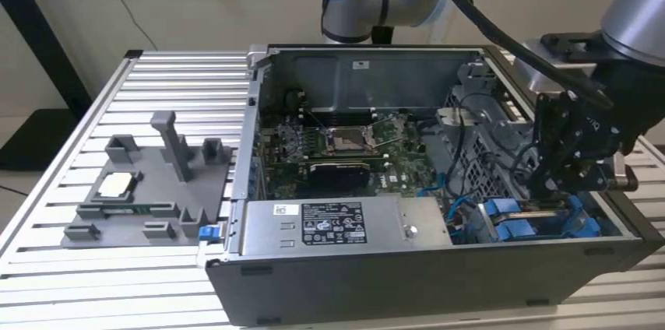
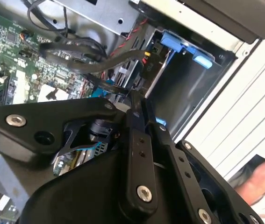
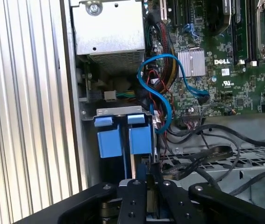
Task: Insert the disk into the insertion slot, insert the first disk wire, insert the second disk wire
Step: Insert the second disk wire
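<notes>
My gripper [image 1: 564, 190] hangs inside the open computer case at the exterior view's right, just over the insertion slot [image 1: 540, 221], a dark bay with blue plastic pieces [image 3: 123, 139]. The black fingers [image 2: 139, 140] lie almost together, most likely with something thin held between them. In the first wrist view the fingertips [image 3: 134, 184] sit just beside the two blue blocks, with a thin pale edge running between the blocks. I cannot tell whether that edge is the disk. A black flat wire [image 3: 207, 155] loops close to the fingertips, and a blue wire [image 3: 162, 95] curls beyond the slot.
A silver labelled power-supply box [image 1: 343, 225] fills the case's front, with the motherboard [image 1: 343, 143] behind it. A grey fixture [image 1: 146, 190] sits on the slatted table at the exterior view's left. A person's hand [image 2: 263, 179] rests outside the case wall.
</notes>
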Robot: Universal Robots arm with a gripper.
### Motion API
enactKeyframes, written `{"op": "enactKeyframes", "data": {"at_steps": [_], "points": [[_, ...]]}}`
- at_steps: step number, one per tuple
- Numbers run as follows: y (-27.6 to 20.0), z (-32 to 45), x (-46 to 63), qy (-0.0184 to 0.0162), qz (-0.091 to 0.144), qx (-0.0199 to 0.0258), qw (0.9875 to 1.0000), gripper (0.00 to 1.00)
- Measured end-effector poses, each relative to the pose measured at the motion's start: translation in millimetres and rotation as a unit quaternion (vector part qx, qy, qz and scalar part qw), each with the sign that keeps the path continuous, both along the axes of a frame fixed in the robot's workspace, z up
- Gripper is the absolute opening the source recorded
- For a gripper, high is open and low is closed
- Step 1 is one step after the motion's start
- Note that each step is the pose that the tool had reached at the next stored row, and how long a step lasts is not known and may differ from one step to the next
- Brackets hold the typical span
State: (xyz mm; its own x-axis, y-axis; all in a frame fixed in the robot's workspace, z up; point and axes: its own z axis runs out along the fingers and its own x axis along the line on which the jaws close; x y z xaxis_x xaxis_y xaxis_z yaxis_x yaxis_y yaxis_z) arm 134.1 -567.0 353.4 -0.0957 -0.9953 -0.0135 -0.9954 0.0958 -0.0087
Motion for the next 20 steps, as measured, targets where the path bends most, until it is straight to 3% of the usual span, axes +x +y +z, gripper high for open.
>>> {"op": "enactKeyframes", "data": {"at_steps": [8,14,20], "points": [[1.6,-7.8,0.0,-0.0143,0.001,-0.002,0.9999,0.16],[5.8,-9.2,0.0,-0.0174,0.002,-0.0032,0.9998,0.16],[5.8,-10.4,0.0,-0.0176,0.002,-0.01,0.9998,0.16]]}}
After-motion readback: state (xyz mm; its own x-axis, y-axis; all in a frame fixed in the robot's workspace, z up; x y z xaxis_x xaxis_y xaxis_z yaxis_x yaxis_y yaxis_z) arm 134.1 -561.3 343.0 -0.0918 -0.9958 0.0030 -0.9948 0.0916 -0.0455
